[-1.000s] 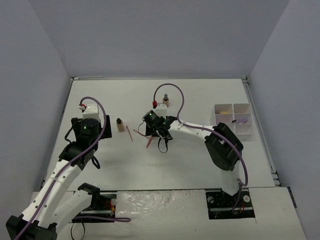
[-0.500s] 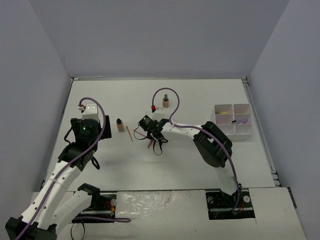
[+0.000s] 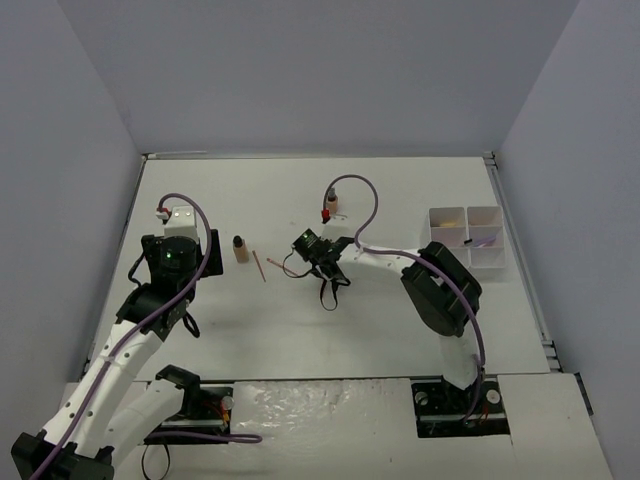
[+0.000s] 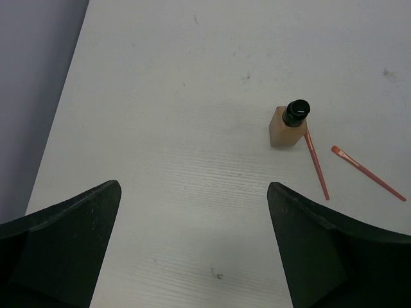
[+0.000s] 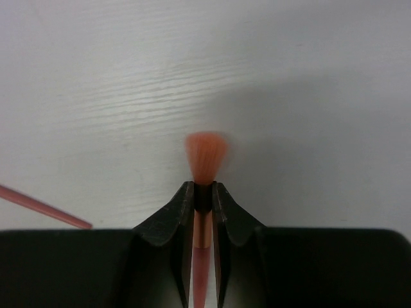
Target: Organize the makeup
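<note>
The right gripper (image 5: pixel 203 187) has its jaws pinched narrow on a pink brush (image 5: pixel 206 154). It holds the handle just behind the peach bristles, which jut forward past the fingertips, while the rest of the handle runs back between the fingers and out of sight. Gripper and brush are over the middle of the table (image 3: pixel 400 190), well to the left of the white tray (image 3: pixel 431 232). Whether the brush has cleared the surface cannot be told. The step in hand appears to be the pickup and carry to the tray. A thin handle can pivot between flat pads, so the grip should be firm before rising. The sound course is to lift straight up, keep the brush level, lower it lengthwise into a compartment, and release only when low. A thin stick (image 5: pixel 45 212) lies just beside the gripper on the side away from the tray. A second stick (image 4: pixel 316 165) lies farther left, one end at the base of an upright tan bottle (image 4: pixel 289 125). A second bottle (image 3: pixel 332 203) stands behind the gripper. The left gripper (image 4: pixel 192 192), its jaws wide and empty, hovers farthest from the tray.
</note>
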